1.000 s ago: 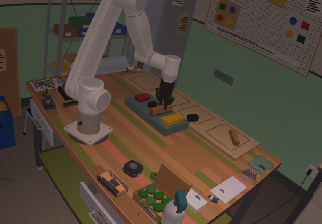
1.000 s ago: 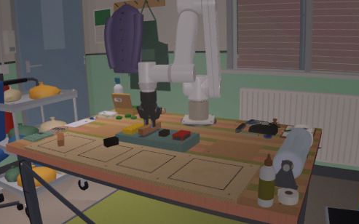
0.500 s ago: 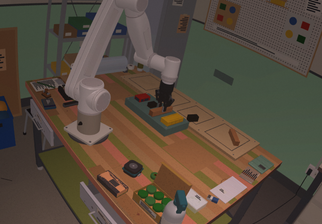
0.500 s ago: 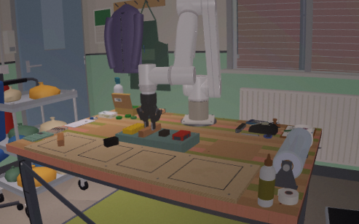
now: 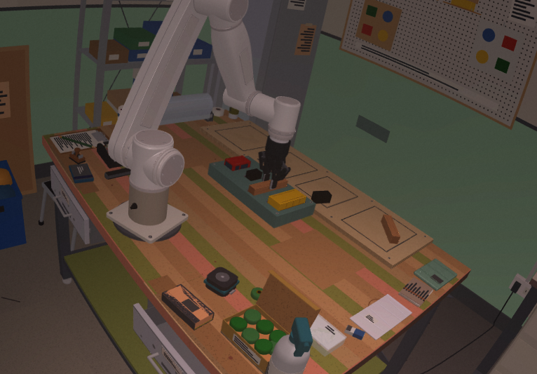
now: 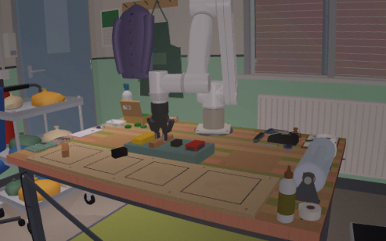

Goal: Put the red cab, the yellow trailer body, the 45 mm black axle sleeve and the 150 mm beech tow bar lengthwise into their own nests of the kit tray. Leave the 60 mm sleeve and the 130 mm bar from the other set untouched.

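The beech tow bar [image 5: 266, 186] [image 6: 159, 142] is partly covered by my gripper [image 5: 275, 182] [image 6: 162, 137], whose fingers are closed on it low over the teal kit tray [image 5: 260, 191] [image 6: 172, 150]. The bar lies lengthwise between the tray's other parts. The red cab [image 5: 237, 162] [image 6: 195, 145] sits at the tray's far end from the yellow trailer body [image 5: 286, 199] [image 6: 143, 138], and a black axle sleeve [image 5: 253, 174] [image 6: 176, 142] sits between the cab and the bar. A second black sleeve [image 5: 321, 196] [image 6: 119, 152] and a shorter beech bar [image 5: 390, 228] [image 6: 65, 150] lie in marked squares on the board beside the tray.
An open box of green discs [image 5: 255, 327] stands at the bench's near end with a spray bottle [image 5: 289, 349]. My arm's base [image 5: 147, 223] is bolted beside the tray. A paper roll [image 6: 314, 164], glue bottle [image 6: 286, 195] and tape [image 6: 310, 210] crowd the other end.
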Robot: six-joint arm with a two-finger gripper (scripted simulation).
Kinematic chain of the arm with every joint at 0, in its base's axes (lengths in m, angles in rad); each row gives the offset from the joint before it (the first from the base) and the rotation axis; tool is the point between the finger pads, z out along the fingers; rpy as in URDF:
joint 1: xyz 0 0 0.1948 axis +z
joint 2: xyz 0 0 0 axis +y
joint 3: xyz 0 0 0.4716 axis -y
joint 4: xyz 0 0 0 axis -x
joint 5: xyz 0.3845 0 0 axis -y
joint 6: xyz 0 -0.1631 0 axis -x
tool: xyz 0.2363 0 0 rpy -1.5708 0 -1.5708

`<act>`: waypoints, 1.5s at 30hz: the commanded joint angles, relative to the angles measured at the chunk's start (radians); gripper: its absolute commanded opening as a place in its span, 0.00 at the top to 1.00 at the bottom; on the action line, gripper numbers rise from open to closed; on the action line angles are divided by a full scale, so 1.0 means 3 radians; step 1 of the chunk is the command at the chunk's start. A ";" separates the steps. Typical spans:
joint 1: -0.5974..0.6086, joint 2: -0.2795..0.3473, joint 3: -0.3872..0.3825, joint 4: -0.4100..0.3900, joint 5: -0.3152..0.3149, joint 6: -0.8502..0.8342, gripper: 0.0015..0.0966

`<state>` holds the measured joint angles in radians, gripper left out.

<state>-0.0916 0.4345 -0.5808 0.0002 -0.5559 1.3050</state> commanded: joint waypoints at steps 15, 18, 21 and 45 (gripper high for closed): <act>0.0000 -0.0004 0.0004 0.0001 0.0001 0.0000 0.79; 0.0000 -0.0004 0.0004 0.0001 0.0001 0.0000 0.73; 0.0000 -0.0004 0.0004 0.0001 0.0001 0.0000 0.66; 0.0000 -0.0032 0.0012 0.0001 -0.0036 0.0000 0.51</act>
<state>-0.0917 0.4263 -0.5783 0.0000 -0.5667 1.3051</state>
